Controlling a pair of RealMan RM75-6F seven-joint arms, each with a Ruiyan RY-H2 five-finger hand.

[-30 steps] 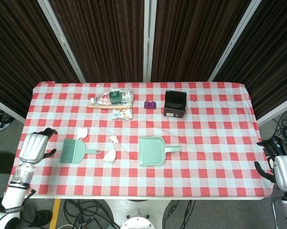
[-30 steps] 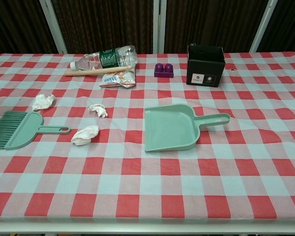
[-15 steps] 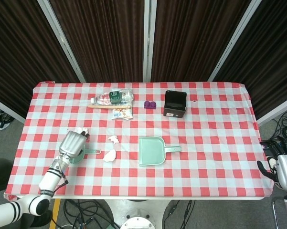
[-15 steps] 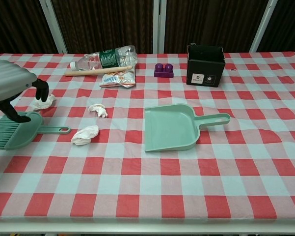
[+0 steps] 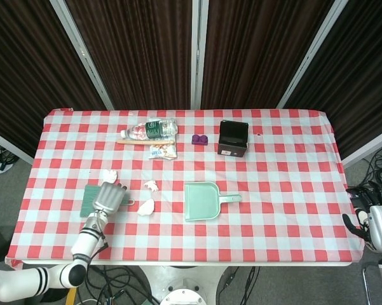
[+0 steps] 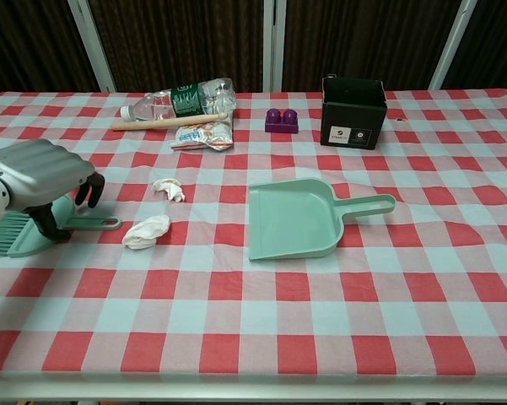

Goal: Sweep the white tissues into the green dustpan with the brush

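The left hand is cased in ribbed silver-grey shell, with black fingertips. Behind it a slim silver wrist is seen, then a white forearm ringed with black bands. The right hand is likewise silver-grey — black fingers and dark cabling are seen above it.

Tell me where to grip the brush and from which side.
Grip the brush by its slim handle, which lies flat pointing toward the dustpan. Come straight down from above; the left hand already hovers there, and the bristle end faces away, offering nothing firm.
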